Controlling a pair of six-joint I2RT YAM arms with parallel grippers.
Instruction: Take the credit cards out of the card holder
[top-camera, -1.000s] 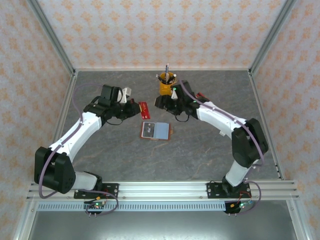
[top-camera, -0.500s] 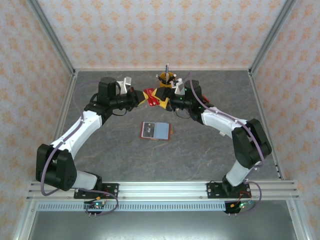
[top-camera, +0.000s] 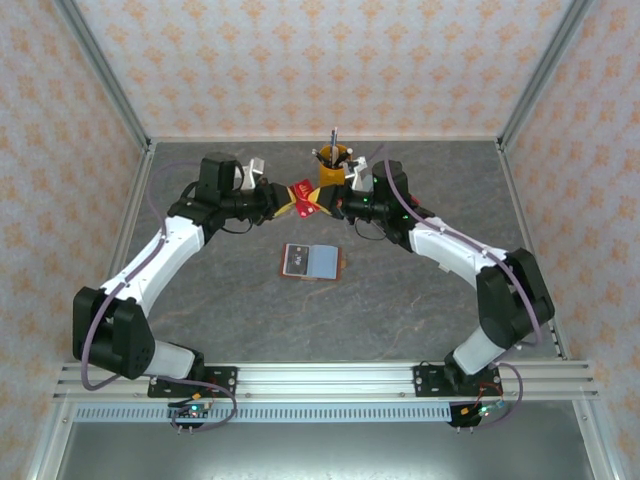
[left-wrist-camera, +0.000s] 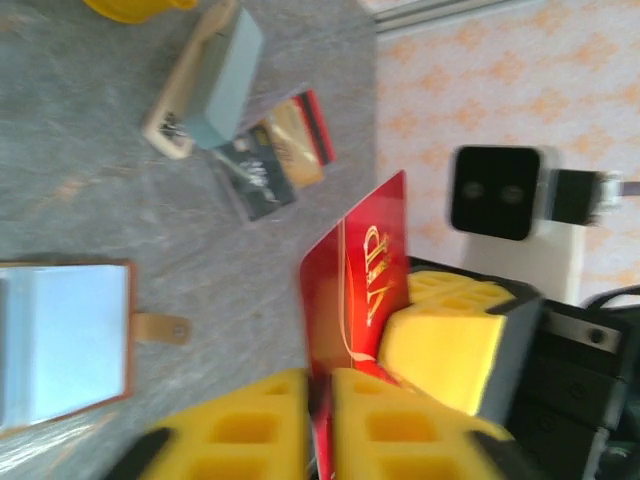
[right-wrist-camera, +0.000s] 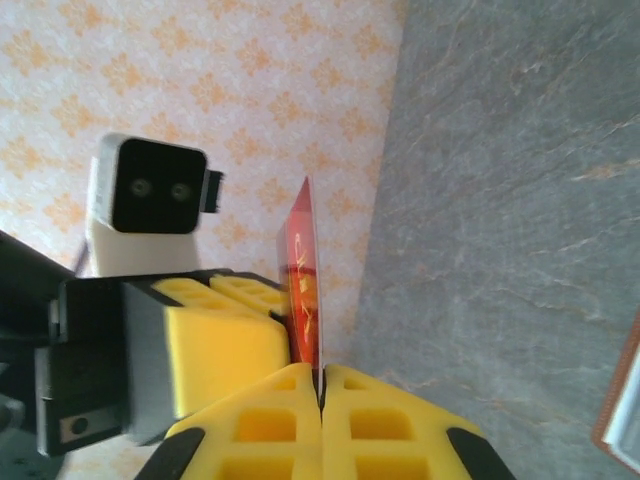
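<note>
top external view: both arms reach inward and their grippers meet in the air over the far middle of the tabletop (top-camera: 420, 300). the left gripper (top-camera: 283, 197) comes in from the left and the right gripper (top-camera: 322, 200) from the right, with one red card (top-camera: 303, 195) held between them, clear of the surface. a yellow cup (top-camera: 331, 170) with tools standing in it sits just behind the right gripper. the card holder (top-camera: 313, 261) lies open and flat on the tabletop, below both grippers and on their near side, apart from them, its pale blue inside facing up.

left wrist view: the red card (left-wrist-camera: 365, 260) stands on edge between the left gripper's yellow pads (left-wrist-camera: 240, 430). a thin dark line shows beside the card, so i cannot tell whether this gripper is clamped on it or slightly loosened. the right gripper's yellow pad (left-wrist-camera: 440, 345) presses the card's other end. on the tabletop beyond this gripper lie the open card holder (left-wrist-camera: 60, 340) with its snap tab, a few loose cards (left-wrist-camera: 275, 150) fanned together, and a pale blue block (left-wrist-camera: 220, 70) touching them.

right wrist view: the right gripper's pads (right-wrist-camera: 265, 425) are pressed together on the lower edge of the red card (right-wrist-camera: 303, 270), clamping it upright.
</note>
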